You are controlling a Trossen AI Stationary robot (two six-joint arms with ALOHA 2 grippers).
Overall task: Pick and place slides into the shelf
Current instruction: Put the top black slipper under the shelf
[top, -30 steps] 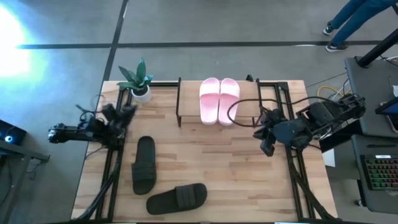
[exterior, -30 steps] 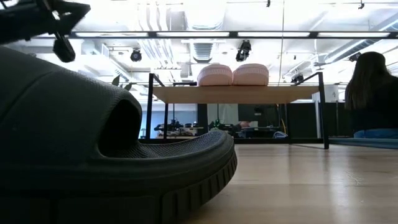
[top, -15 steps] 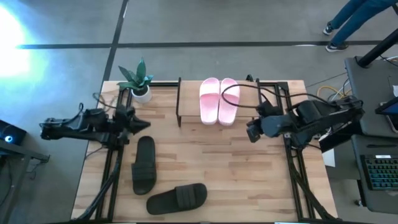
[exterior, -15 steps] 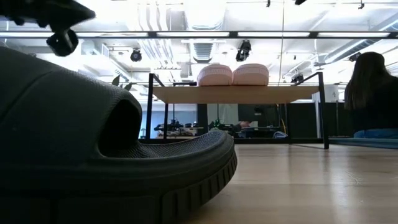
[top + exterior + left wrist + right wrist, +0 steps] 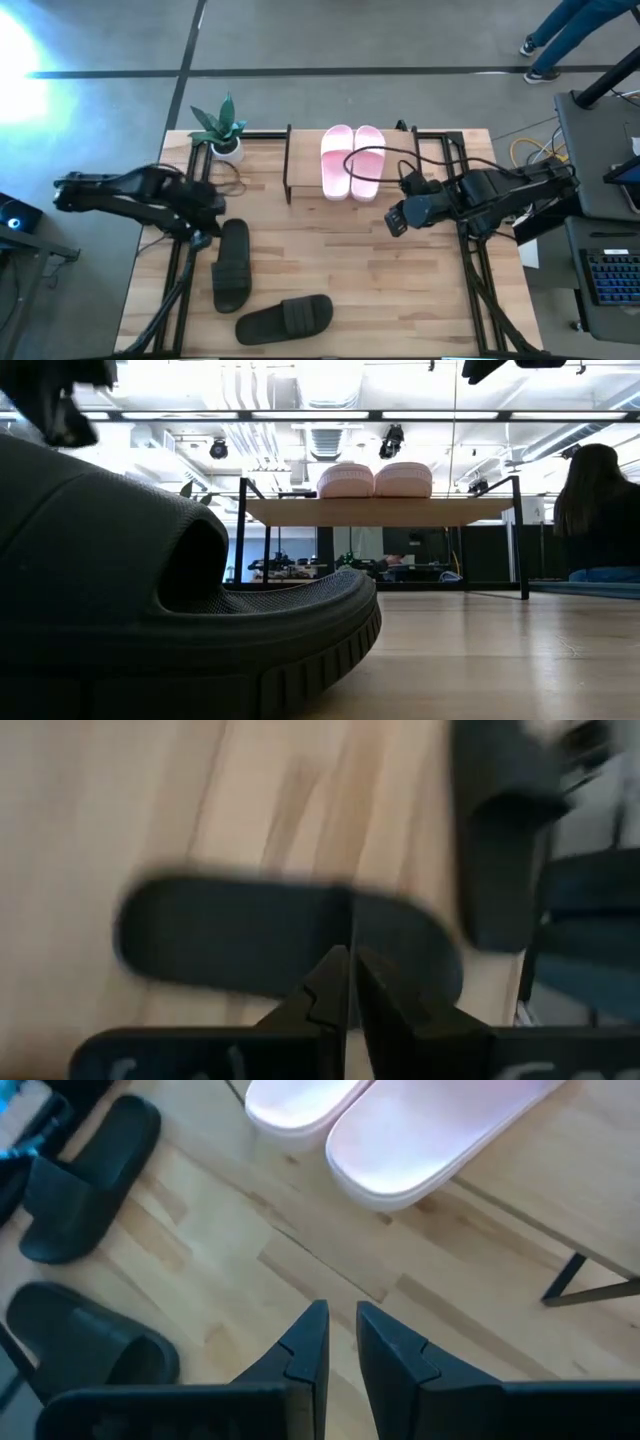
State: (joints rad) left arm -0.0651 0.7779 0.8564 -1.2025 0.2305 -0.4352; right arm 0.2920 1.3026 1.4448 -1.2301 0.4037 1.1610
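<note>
Two pale pink slides [image 5: 352,162] lie side by side, soles down, on the top board of the shelf [image 5: 303,168] at the table's far middle; they also show in the low view [image 5: 375,480]. Two dark slides lie on the table: one [image 5: 232,264] at the left, one [image 5: 285,318] near the front edge. My left gripper [image 5: 203,238] is shut, above the table just left of the left dark slide's far end; its wrist view shows that slide [image 5: 250,935] under it. My right gripper [image 5: 395,218] hovers before the shelf's right end, open by a narrow gap and empty.
A small potted plant [image 5: 222,130] stands at the far left corner beside the shelf. Black frame rails run along both table sides [image 5: 180,270] [image 5: 475,270]. A person's legs [image 5: 560,35] show on the floor beyond the far right corner. Bare wood lies between the shelf and the dark slides.
My left gripper has swung from beside the plant toward the near edge, down to the left dark slide. My right gripper has moved toward the table's left, along the shelf's front. No slide has moved.
</note>
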